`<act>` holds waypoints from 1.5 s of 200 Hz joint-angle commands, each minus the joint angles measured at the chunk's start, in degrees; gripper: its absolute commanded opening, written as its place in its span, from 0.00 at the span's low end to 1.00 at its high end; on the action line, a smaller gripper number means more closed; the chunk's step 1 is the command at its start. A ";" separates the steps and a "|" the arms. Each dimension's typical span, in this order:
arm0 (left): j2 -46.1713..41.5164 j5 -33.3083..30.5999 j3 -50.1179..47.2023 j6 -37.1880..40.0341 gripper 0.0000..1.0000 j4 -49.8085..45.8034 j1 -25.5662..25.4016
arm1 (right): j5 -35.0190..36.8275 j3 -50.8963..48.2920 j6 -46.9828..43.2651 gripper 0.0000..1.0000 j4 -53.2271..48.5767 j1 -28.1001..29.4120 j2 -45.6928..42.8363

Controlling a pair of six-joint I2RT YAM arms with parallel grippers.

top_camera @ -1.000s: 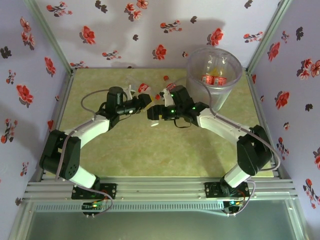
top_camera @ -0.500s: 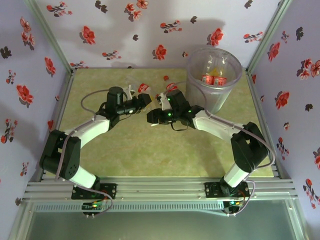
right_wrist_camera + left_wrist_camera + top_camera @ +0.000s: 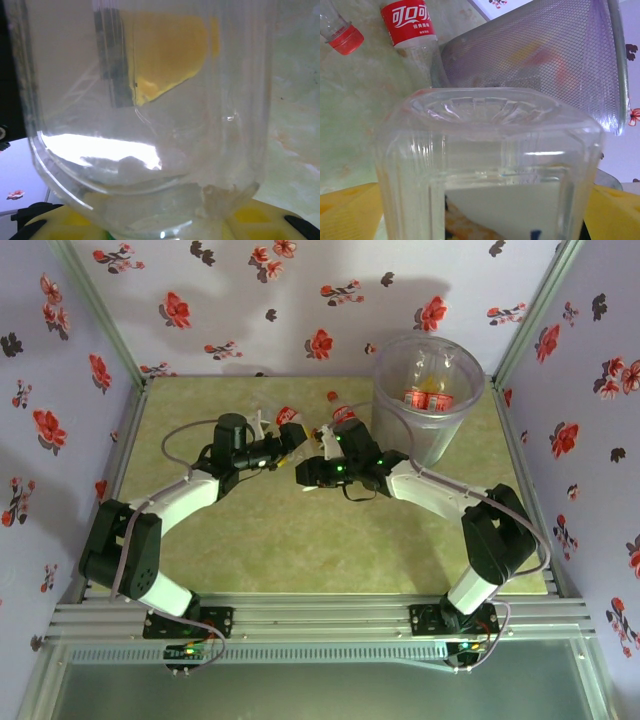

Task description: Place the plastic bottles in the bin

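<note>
— Green tabletop (image 3: 260,540), and near its middle the clear bottle (image 3: 485,150) sits between both arms, apart from the bin (image 3: 440,435).

— It looks light, thin-walled and slippery. The right gripper (image 3: 165,225) seems clamped on it. The left gripper (image 3: 480,210) flanks it, wide open and not pressing. The stiffer base would likely suit a hold best.

Clear bottle (image 3: 485,150), red-labelled bottle (image 3: 409,22), mottled green table (image 3: 300,540), lilac red-flowered walls (image 3: 230,300)
</note>
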 commanded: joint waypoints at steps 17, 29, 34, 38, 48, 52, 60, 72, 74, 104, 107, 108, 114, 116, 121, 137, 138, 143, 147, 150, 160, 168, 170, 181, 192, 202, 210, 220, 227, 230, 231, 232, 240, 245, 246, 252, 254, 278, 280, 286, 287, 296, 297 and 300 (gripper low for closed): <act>-0.48 0.03 0.39 0.04 1.00 0.11 0.07 | 1.12 0.50 -0.36 0.30 0.49 -0.26 -0.50; -0.52 0.03 0.39 0.08 1.00 0.11 0.03 | 1.19 0.57 -0.38 0.30 0.40 -0.26 -0.59; -0.50 0.03 0.40 0.08 1.00 0.11 0.07 | 1.19 0.60 -0.51 0.30 0.27 -0.26 -0.72; -0.49 0.09 0.49 0.08 1.00 0.02 0.16 | 1.19 0.59 -0.60 0.30 0.04 -0.34 -0.82; -0.51 0.04 0.39 0.15 1.00 0.02 0.22 | 1.53 0.94 -1.18 0.30 -0.88 -0.47 -1.23; -0.56 0.08 0.40 0.16 1.00 0.02 0.25 | 1.85 1.05 -1.51 0.31 -1.62 -0.52 -1.41; -0.75 0.01 0.25 0.23 1.00 -0.04 0.33 | 3.82 1.88 -3.05 0.30 -4.45 -0.69 -2.13; -1.43 -0.05 -0.01 0.72 1.00 -0.81 1.24 | 9.41 4.14 -6.97 0.30 -11.69 -0.70 -3.43; -1.60 -0.10 -0.15 0.74 1.00 -0.95 1.42 | 10.19 4.52 -7.59 0.30 -12.84 -0.70 -3.61; -6.18 -1.06 -3.39 1.22 1.00 -1.79 5.02 | 19.85 9.30 -13.88 0.30 -23.82 -0.78 -7.65; -6.68 -1.13 -3.85 1.22 1.00 -1.92 5.40 | 20.70 9.73 -14.42 0.30 -24.84 -0.83 -7.96; -6.86 -1.21 -3.97 1.22 1.00 -1.96 5.50 | 21.09 9.98 -14.64 0.30 -25.14 -0.85 -8.10; -7.79 -1.37 -4.76 1.22 1.00 -2.12 6.00 | 23.00 11.30 -15.69 0.30 -27.07 -0.87 -8.67; -8.06 -1.37 -4.94 1.22 1.00 -2.16 6.15 | 23.65 11.76 -16.01 0.30 -27.63 -0.87 -8.83; -8.72 -1.46 -5.61 1.21 1.00 -2.22 6.55 | 25.06 12.90 -16.88 0.29 -29.08 -0.97 -9.25; -10.28 -1.53 -7.40 1.54 1.00 -2.73 7.43 | 29.23 16.88 -19.59 0.29 -32.80 -1.05 -10.64; -10.42 -1.54 -7.50 1.56 1.00 -2.76 7.53 | 29.45 17.08 -19.78 0.29 -32.99 -1.05 -10.71; -10.82 -1.50 -7.93 1.78 1.00 -2.99 7.69 | 30.73 18.27 -20.59 0.28 -33.86 -1.20 -11.12; -11.05 -1.52 -8.32 1.91 1.00 -3.28 7.80 | 31.83 19.17 -21.28 0.28 -34.57 -1.33 -11.34; -11.19 -1.55 -8.57 2.10 1.00 -3.52 7.89 | 32.76 19.95 -21.74 0.27 -35.09 -1.51 -11.54; -11.49 -1.58 -9.29 2.33 1.00 -3.88 8.19 | 35.69 22.51 -23.67 0.26 -36.27 -2.15 -12.08; -11.69 -1.63 -9.94 2.32 1.00 -3.82 8.35 | 38.76 24.32 -25.23 0.24 -36.76 -2.64 -12.40; -11.74 -1.64 -10.08 2.28 1.00 -3.84 8.34 | 39.63 24.77 -25.51 0.24 -36.84 -2.76 -12.51; -12.16 -1.62 -10.62 2.24 1.00 -3.89 8.61 | 43.88 26.77 -27.69 0.21 -36.61 -3.51 -12.95; -12.84 -1.63 -10.84 2.43 1.00 -4.08 8.76 | 46.52 28.14 -29.39 0.19 -35.38 -4.71 -13.49; -13.50 -1.58 -10.87 2.85 1.00 -4.73 8.93 | 47.52 29.68 -30.28 0.18 -34.69 -6.49 -13.52; -14.08 -1.61 -10.78 3.28 1.00 -5.44 9.09 | 48.08 30.83 -30.98 0.18 -34.13 -7.95 -13.43; -14.73 -1.74 -10.53 3.94 1.00 -6.79 9.35 | 48.55 32.07 -32.15 0.18 -33.30 -9.90 -13.00; -15.27 -2.05 -10.34 4.32 1.00 -7.95 9.65 | 48.53 33.03 -32.94 0.18 -32.89 -11.38 -12.32; -15.45 -2.19 -10.24 4.53 1.00 -8.27 9.76 | 48.63 33.41 -33.29 0.18 -32.81 -12.00 -12.09; -15.51 -2.18 -10.24 4.59 1.00 -8.43 9.80 | 48.64 33.52 -33.35 0.18 -32.77 -12.23 -11.96; -15.63 -2.17 -10.20 4.66 1.00 -8.55 9.86 | 48.65 33.66 -33.55 0.18 -32.76 -12.44 -11.90; -16.26 -2.33 -10.16 4.99 1.00 -9.37 10.17 | 48.73 34.54 -34.17 0.18 -32.41 -14.28 -10.95; -16.60 -2.37 -10.13 5.15 1.00 -9.70 10.28 | 48.31 35.21 -34.28 0.18 -32.38 -15.30 -10.40; -16.70 -2.40 -10.14 5.12 1.00 -9.76 10.32 | 48.22 35.34 -34.32 0.18 -32.34 -15.56 -10.29; -17.09 -2.47 -10.22 5.25 1.00 -10.15 10.43 | 47.33 36.21 -34.45 0.18 -32.45 -17.01 -9.42; -17.27 -2.55 -10.24 5.26 1.00 -10.34 10.44 | 47.16 36.53 -34.52 0.18 -32.53 -17.36 -9.08; -19.10 -2.88 -10.32 6.32 1.00 -12.37 10.79 | 44.05 40.41 -35.07 0.18 -34.02 -21.19 -4.96; -19.26 -2.98 -10.37 6.49 1.00 -12.54 10.80 | 43.77 40.70 -35.07 0.18 -34.16 -21.46 -4.58; -19.64 -3.24 -10.39 6.83 1.00 -13.11 10.78 | 43.06 41.33 -35.00 0.18 -34.52 -22.09 -3.81; -19.67 -3.23 -10.36 6.88 1.00 -13.27 10.79 | 42.91 41.43 -34.99 0.18 -34.59 -22.20 -3.65; -20.34 -3.67 -10.44 7.40 1.00 -14.24 10.84 | 41.60 42.11 -34.67 0.18 -35.01 -23.34 -2.13; -20.41 -3.75 -10.47 7.43 1.00 -14.36 10.86 | 41.60 42.11 -34.67 0.18 -35.01 -23.34 -2.13; -20.67 -3.90 -10.43 7.62 1.00 -14.70 10.86 | 41.05 42.30 -34.56 0.18 -35.08 -23.74 -1.70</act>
